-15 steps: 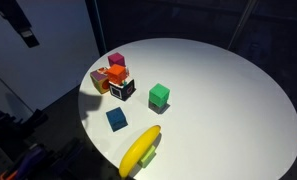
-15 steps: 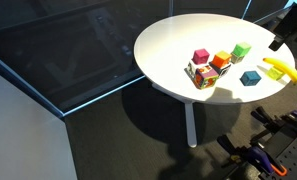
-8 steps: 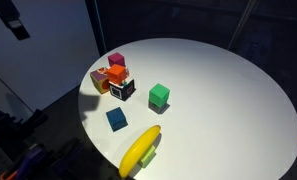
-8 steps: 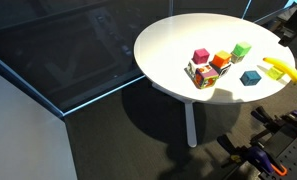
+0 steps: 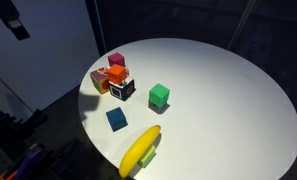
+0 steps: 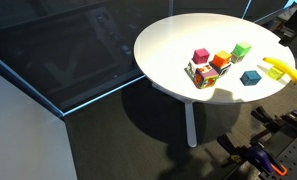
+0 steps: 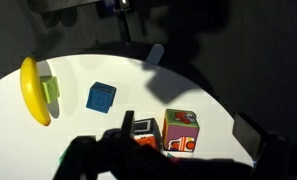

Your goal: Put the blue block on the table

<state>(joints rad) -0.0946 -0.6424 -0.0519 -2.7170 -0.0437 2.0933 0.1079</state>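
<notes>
The hand (image 5: 18,28) is black and blocky (a dark silhouette in the wrist view).

A round table (image 5: 228,90) is shown with a smooth white top of even, faintly satin finish. On it, left of centre, a blue block (image 5: 116,119) is seen with plain matt faces; wood or plastic cannot be told. A green cube (image 5: 159,95) at centre looks equally matt. At the bottom, a yellow banana (image 5: 140,150) has a smooth, plastic-like skin. Glossy, reflective glass panels (image 6: 78,50) are seen at upper left in an exterior view.
</notes>
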